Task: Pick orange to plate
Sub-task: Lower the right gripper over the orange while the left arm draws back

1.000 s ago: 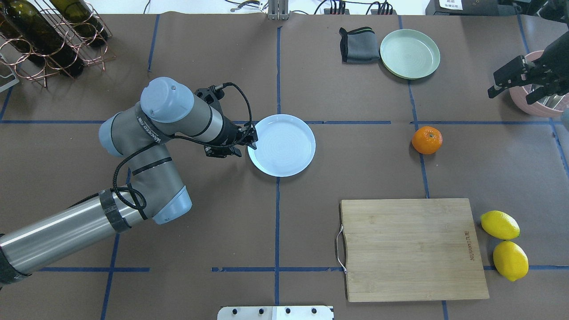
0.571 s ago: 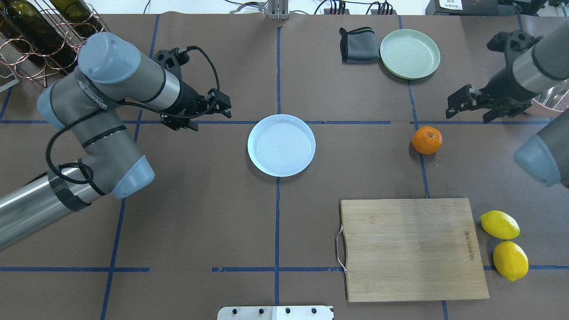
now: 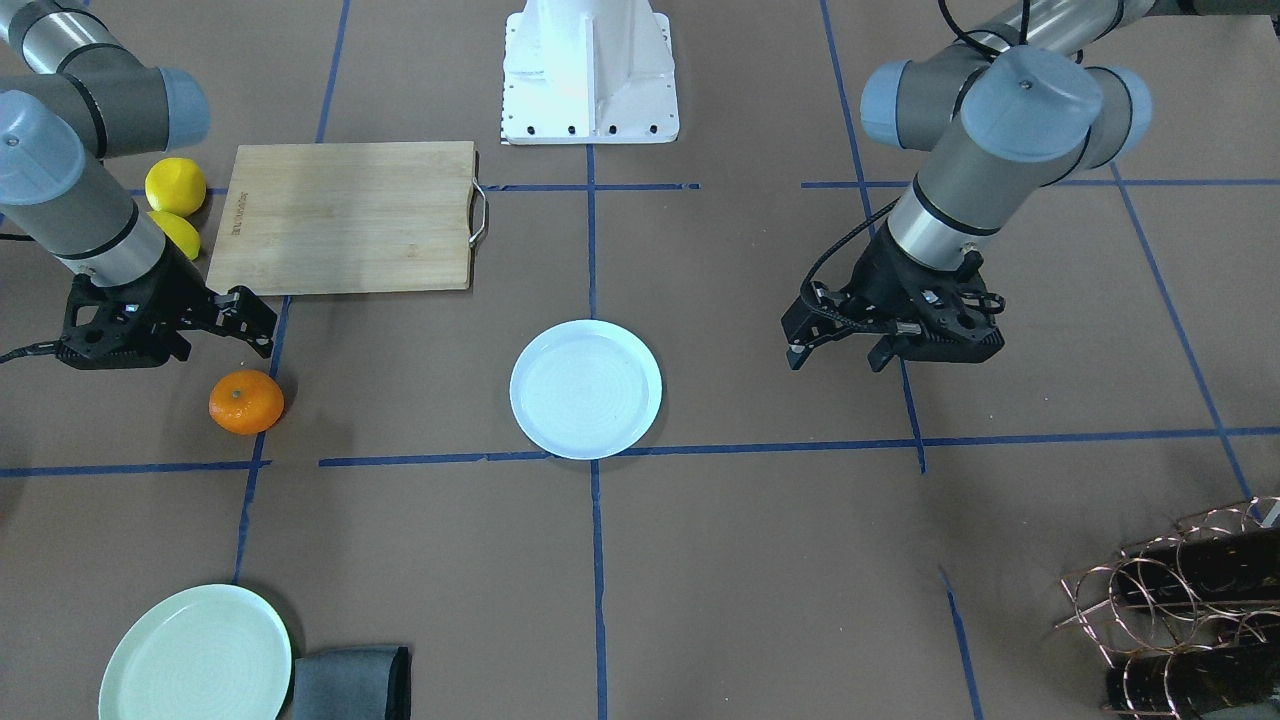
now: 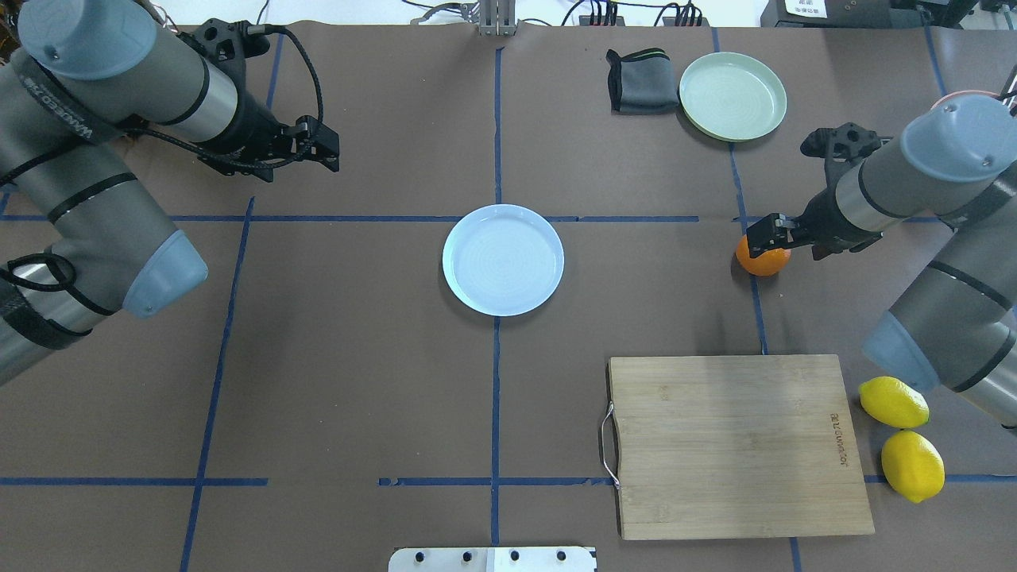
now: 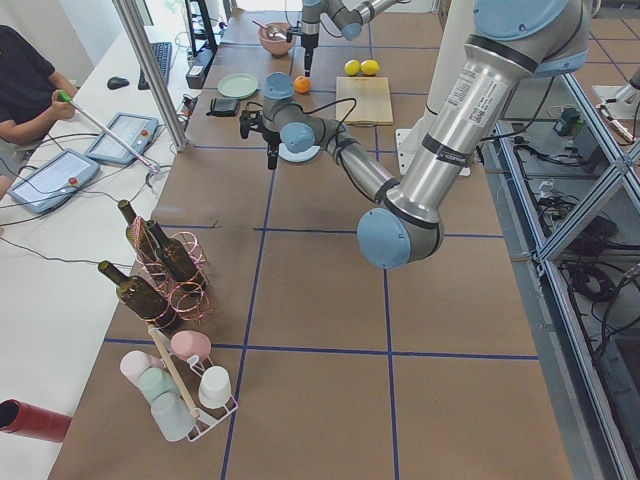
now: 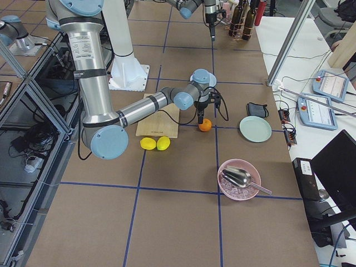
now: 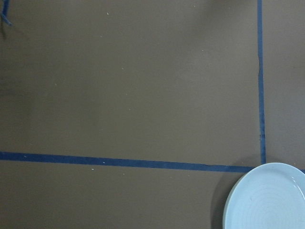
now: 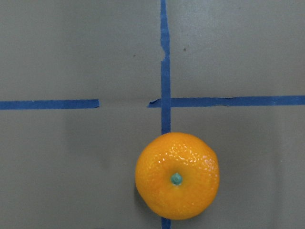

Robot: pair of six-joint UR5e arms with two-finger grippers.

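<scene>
The orange lies on the brown table cover right of centre, on a blue tape line. It also fills the lower middle of the right wrist view, green stem dot up. My right gripper hangs open above it, one finger overlapping its top edge from overhead. From across the table the right gripper stands just behind the orange, holding nothing. The bluish-white plate sits bare at the table's centre. My left gripper is open and empty, well off to the plate's back left.
A wooden cutting board lies at the front right with two lemons beside it. A mint-green plate and a folded grey cloth sit at the back. A pink bowl and a bottle rack stand at the table's ends.
My left arm has pulled away from the plate's rim toward the back left. My right arm has swung in from the right edge and come over the orange.
</scene>
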